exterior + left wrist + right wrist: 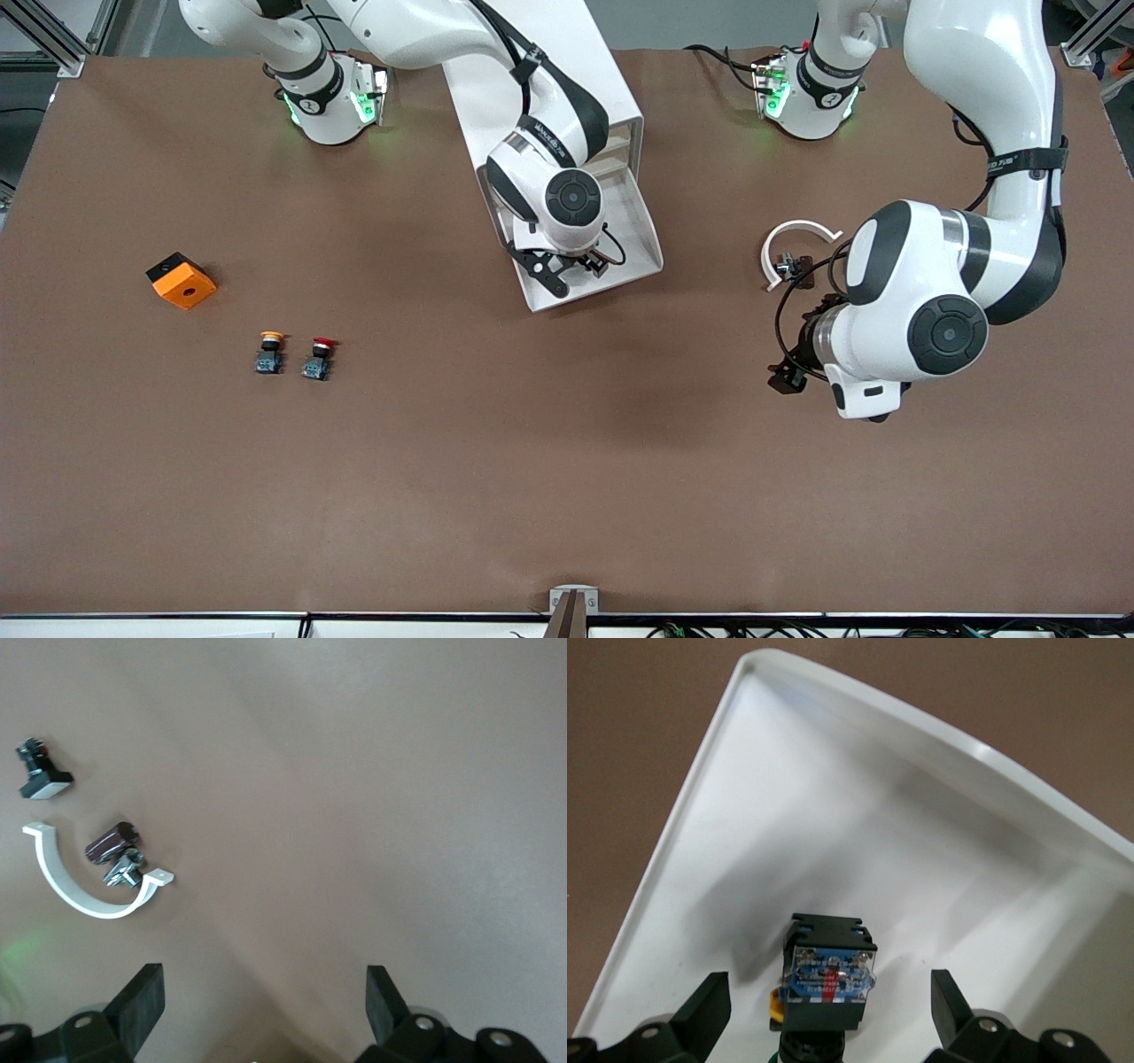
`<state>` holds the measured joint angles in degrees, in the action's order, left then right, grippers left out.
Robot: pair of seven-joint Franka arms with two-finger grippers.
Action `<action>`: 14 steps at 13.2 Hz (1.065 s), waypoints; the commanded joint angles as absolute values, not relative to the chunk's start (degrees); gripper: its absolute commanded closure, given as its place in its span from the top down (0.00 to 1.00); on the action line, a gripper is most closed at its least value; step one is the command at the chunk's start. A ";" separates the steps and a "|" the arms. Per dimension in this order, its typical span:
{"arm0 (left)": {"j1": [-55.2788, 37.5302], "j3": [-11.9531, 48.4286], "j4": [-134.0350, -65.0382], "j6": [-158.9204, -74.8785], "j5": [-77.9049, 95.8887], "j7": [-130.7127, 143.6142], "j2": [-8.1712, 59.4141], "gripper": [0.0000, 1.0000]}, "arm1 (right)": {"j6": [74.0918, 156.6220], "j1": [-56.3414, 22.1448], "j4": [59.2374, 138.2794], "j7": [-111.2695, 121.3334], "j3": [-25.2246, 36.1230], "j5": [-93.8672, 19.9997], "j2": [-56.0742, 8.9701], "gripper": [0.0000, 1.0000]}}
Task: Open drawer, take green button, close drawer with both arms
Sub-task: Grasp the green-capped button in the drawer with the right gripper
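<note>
drawer: pulled out of the cabinet (567, 71), open; the drawer (640, 232) sticks out toward the front cam, white floor & walls show in my right wrist view (859, 815)
button: lies in the drawer, on its side, blue base up toward my wrist cam (830, 974), green cap end barely peeks at frame edge; in front view my wrist hides it
right claw: mine from the right arm, over the open drawer (567, 266), fingers spread wide w/ nothing in them, one each side of the button, not touching yet as far as I can tell
left claw: over bare tabletop (793, 372) toward the left arm's end, also spread wide & empty; this arm is moving
step now: take button – my judgement, I'm lined up, descent & pinch still to do
how to do well: keep button centred betw my fingertips (700, 1010), go straight down, pinch the black body not the blue base, stop short of scraping drawer floor; lift vertical so I clear the drawer wall
risk: button lies loose, uneven contact could spin or push it
nearby, not mine to touch: white curved clip (793, 244) w/ small metal bits near the left arm; orange-capped button (270, 350), red-capped button (319, 356), orange block (182, 281) toward the right arm's end
after: left arm prob needed for closing, drawer stays open till button is out
</note>
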<state>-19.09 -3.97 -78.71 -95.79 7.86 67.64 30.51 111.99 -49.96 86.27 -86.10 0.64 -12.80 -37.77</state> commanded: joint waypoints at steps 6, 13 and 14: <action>-18.99 -0.62 -89.03 -105.20 4.48 64.60 26.98 1.00 | 112.68 -50.36 85.96 -86.57 0.97 -14.06 -37.79 0.36; -21.35 2.02 -90.53 -113.54 4.22 64.07 28.56 1.00 | 104.63 -46.60 79.92 -85.87 1.05 -14.24 -36.91 0.37; -22.23 2.02 -90.53 -114.42 4.22 62.25 28.91 1.00 | 100.07 -45.28 77.72 -85.43 1.05 -14.06 -36.91 0.37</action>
